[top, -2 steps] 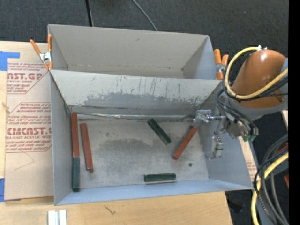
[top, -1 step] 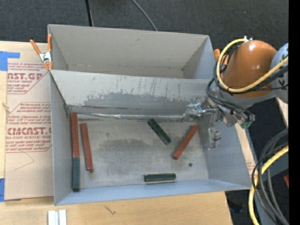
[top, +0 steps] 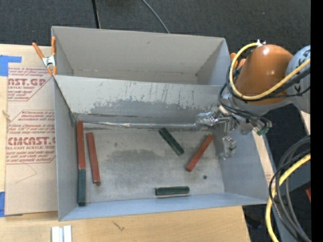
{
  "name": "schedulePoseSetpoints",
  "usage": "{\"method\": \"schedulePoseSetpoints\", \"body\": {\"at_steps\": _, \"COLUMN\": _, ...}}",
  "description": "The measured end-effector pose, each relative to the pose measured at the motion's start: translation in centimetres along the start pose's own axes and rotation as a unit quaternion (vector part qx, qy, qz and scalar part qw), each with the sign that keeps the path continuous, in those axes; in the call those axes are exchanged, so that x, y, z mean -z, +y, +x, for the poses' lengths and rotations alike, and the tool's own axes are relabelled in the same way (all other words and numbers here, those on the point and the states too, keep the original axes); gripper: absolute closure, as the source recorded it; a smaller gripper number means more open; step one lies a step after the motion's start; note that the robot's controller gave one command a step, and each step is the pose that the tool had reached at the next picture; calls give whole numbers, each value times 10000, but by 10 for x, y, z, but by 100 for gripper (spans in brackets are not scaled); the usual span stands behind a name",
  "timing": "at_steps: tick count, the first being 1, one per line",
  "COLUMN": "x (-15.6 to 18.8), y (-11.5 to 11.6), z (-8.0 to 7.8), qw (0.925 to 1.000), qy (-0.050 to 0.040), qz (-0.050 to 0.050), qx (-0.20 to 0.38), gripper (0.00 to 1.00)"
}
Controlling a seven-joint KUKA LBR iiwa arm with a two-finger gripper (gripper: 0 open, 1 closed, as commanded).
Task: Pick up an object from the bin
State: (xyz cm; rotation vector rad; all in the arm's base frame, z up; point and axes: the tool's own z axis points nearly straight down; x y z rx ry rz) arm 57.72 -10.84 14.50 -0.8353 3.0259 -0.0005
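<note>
My gripper (top: 226, 147) hangs low at the right side of the bin, close to the right wall. Just to its left lies a red-brown stick (top: 199, 154), tilted, with its upper end nearest the gripper. The view does not show anything held by the gripper. A dark green stick (top: 171, 141) lies slanted a little further left, near the back of the floor. Another dark green stick (top: 172, 190) lies flat along the front wall.
Along the left wall lie a long red stick (top: 80, 144) with a dark green piece (top: 81, 187) at its near end, and a second red stick (top: 93, 158) beside it. The arm's orange cover and cables hang over the bin's right rim.
</note>
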Motion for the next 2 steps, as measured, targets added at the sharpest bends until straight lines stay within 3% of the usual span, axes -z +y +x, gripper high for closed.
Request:
{"method": "schedulePoseSetpoints", "body": {"at_steps": 1, "x": -76, "y": -7, "z": 10, "qw": 9863, "qy": -1, "qz": -6, "qx": 1651, "gripper": 0}}
{"method": "schedulePoseSetpoints", "body": {"at_steps": 2, "x": -75, "y": -16, "z": 2, "qw": 9699, "qy": -5, "qz": -16, "qx": 2433, "gripper": 100}}
